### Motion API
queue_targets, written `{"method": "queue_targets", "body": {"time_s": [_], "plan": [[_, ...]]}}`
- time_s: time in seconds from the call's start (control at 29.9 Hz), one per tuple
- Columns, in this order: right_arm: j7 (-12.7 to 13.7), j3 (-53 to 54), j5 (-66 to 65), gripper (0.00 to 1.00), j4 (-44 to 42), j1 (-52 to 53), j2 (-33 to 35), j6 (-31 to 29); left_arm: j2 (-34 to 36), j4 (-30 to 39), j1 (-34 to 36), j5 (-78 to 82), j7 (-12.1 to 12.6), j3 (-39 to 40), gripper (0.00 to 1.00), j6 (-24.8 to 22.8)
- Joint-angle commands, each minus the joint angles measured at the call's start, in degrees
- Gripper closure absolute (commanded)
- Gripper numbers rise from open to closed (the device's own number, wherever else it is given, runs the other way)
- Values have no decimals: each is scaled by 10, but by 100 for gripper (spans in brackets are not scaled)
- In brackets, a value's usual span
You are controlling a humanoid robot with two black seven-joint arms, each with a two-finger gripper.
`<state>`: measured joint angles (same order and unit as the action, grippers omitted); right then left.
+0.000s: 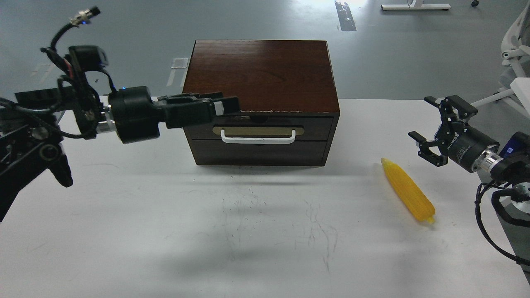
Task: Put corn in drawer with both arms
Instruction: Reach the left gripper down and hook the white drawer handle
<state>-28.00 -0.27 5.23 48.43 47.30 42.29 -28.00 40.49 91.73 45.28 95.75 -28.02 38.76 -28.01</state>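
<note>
The yellow corn (408, 190) lies on the white table (248, 231) at the right, tip pointing up-left. The drawer (319, 125) is closed in the top of the dark wooden box's front, with its white bar handle (258, 139) under the brass plate. My left gripper (225, 105) reaches in from the left, level with the box's top front edge, just above the handle's left end. It is seen edge-on, so its fingers cannot be told apart. My right gripper (422, 120) is open and empty, hovering up and to the right of the corn.
The box's flat top (258, 70) stands high at the table's back middle. A plain dark panel (258, 153) sits below the drawer. A white chair (515, 54) stands off the table at the far right. Cables (486, 223) hang by my right arm.
</note>
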Motion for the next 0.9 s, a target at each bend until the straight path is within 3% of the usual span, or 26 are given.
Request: {"method": "queue_targets", "body": {"time_s": [0.0,0.23,0.57,0.87], "plan": [[0,0,0,0,0,0,1,0,-36,-5,81,108,0,-97,1,0],[0,2,0,0,0,0,4,0,-94,-59,158,233,0,-181,1,0],[0,4,-1,0,1,-1,8,0,-131,-140,169,292,0,-225,1,0],[0,4,-1,0,1,-1,9,0,-135,-168,169,292,0,-232,1,0]]}}
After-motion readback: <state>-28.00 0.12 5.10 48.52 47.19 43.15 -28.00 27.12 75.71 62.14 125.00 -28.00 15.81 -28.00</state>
